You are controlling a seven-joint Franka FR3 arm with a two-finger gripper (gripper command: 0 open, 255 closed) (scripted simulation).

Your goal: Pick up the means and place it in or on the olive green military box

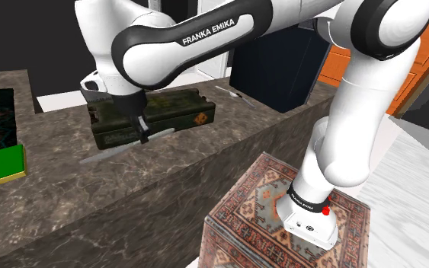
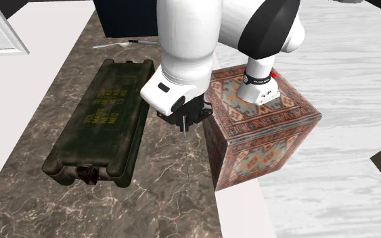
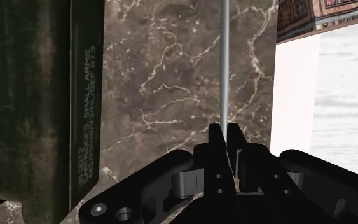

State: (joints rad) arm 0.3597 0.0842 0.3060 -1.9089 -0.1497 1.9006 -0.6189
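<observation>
Utensil (image 3: 224, 63), a thin grey sliver, sat pinched in the closed jaws of the gripper (image 3: 226, 135), over the bench (image 2: 162, 209) just beside the green box (image 2: 101, 118). Likely light, stiff, slick; mid-length hold looked safest against pivoting.

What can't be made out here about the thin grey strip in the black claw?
Thin grey strip: wrist view's edge cuts off its far end; edge-on, its kind is unclear.
Olive green box: yellow lettering too small to read in the second exterior view.
</observation>
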